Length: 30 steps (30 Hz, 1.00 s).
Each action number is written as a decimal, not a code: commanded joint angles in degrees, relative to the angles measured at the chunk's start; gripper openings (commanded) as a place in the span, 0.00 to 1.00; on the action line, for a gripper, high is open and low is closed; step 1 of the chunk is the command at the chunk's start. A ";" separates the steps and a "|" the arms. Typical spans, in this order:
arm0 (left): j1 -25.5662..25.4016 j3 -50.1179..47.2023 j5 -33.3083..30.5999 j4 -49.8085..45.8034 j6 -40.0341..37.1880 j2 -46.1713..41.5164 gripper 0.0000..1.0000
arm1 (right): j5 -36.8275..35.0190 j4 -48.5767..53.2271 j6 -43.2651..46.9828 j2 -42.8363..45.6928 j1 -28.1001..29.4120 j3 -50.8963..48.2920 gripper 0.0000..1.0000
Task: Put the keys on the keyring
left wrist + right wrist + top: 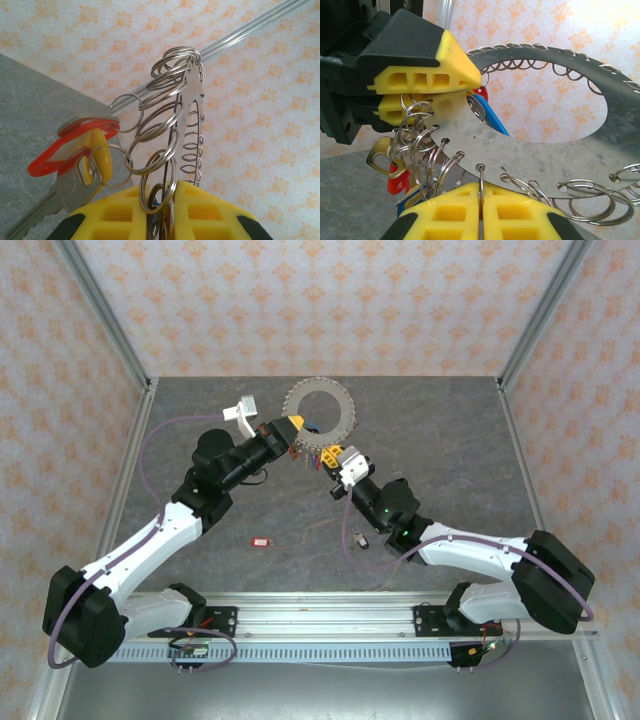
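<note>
- Patterned walls (300, 300) close in your grey tabletop (450, 440).
- The red-tagged key (262, 541) lies loose toward the tabletop's near edge, left of centre, with nothing gripping it.
- Your left gripper (293, 430) pinches the rim of the keyring (320, 412), toward the far edge.
- Your right gripper (335, 455) is pressed shut on a small split ring on the same rim just beside it. Opposed pulls could twist or drop the keyring.
- The dark-tagged key (362, 539) lies apart, and a low sweep could knock it away.

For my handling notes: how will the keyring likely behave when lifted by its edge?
The keyring looks like a flat metal plate, so probably stiff. Its split rings and tagged keys hang loose, so likely swing. Gripped edge-on by the left gripper, the smooth metal might slip.
</note>
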<state>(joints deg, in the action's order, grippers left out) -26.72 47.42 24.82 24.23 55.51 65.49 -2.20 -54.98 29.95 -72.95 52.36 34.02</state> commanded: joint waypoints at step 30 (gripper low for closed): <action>0.02 -2.23 -7.18 -9.06 6.90 0.69 0.02 | -13.02 10.06 -10.73 0.01 0.38 5.06 0.00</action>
<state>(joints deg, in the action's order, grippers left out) -26.89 46.28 18.98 15.20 62.87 66.15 -7.68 -44.18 22.46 -73.45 53.23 35.90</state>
